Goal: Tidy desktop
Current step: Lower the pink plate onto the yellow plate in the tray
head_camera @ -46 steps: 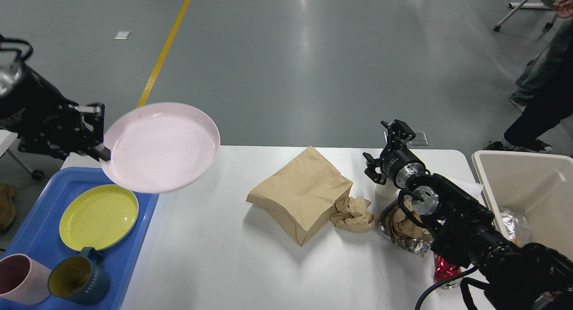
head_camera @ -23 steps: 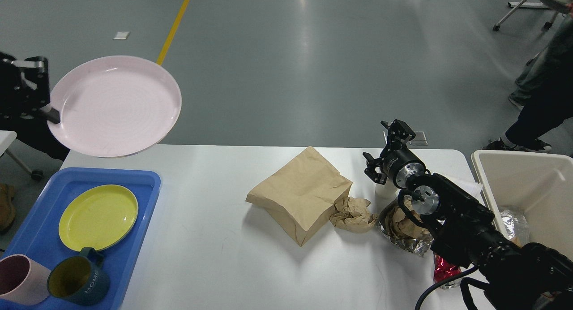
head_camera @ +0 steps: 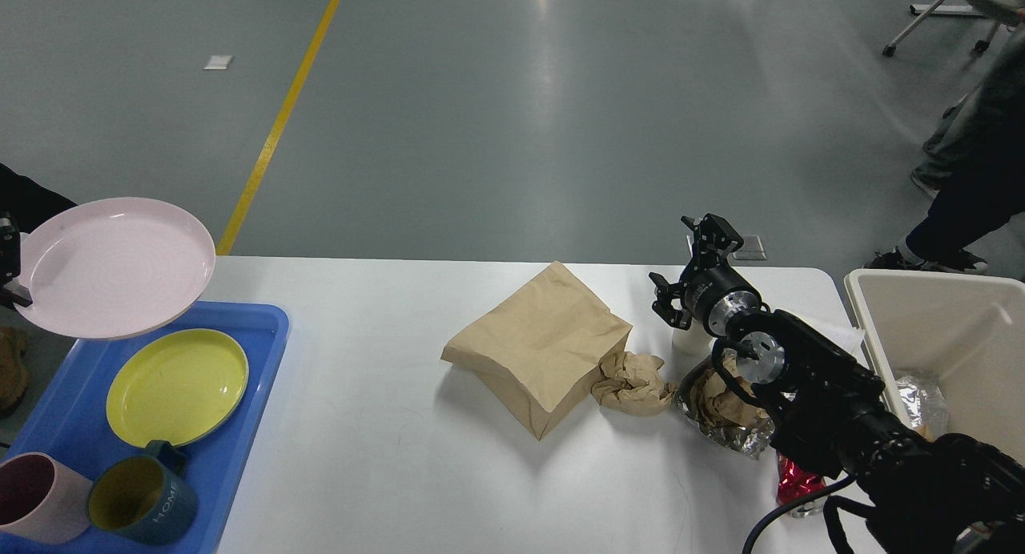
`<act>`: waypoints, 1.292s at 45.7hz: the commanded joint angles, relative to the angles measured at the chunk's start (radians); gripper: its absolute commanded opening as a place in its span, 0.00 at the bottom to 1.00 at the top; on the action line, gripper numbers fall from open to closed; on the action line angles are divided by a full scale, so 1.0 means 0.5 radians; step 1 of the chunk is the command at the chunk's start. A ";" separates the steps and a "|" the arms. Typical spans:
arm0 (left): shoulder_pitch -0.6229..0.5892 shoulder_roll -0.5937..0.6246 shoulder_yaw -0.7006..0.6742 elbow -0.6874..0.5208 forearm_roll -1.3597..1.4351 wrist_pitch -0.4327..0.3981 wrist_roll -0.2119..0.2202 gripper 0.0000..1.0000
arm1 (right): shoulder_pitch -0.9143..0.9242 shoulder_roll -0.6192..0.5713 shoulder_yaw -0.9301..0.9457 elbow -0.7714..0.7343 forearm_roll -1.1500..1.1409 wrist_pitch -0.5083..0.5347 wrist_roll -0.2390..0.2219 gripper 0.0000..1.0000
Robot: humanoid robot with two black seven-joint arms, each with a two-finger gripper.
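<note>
The white desktop [head_camera: 384,458] fills the lower part of the head view. At the far left edge my left gripper [head_camera: 10,278] is shut on the rim of a pink plate [head_camera: 116,266], which hangs level above the far corner of the blue tray [head_camera: 240,458]. My right gripper [head_camera: 677,258] stands open over the right side of the desktop, just above a white cup [head_camera: 687,344], with nothing between its fingers. A brown paper bag [head_camera: 536,346] lies mid-table, with a crumpled brown paper [head_camera: 633,382] beside it.
The tray holds a yellow plate [head_camera: 176,386], a pink mug [head_camera: 32,498] and a blue mug [head_camera: 140,498]. Foil with paper [head_camera: 721,414] and a red wrapper [head_camera: 797,482] lie under my right arm. A beige bin [head_camera: 945,330] stands at right. A person [head_camera: 977,170] stands beyond it.
My left gripper swung the pink plate up and left, then down over the tray's far left corner. The right arm has not moved.
</note>
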 commanded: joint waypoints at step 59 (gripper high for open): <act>1.459 -0.382 -0.856 1.055 0.007 0.149 0.202 0.00 | 0.000 0.000 0.000 0.000 0.000 0.000 0.000 1.00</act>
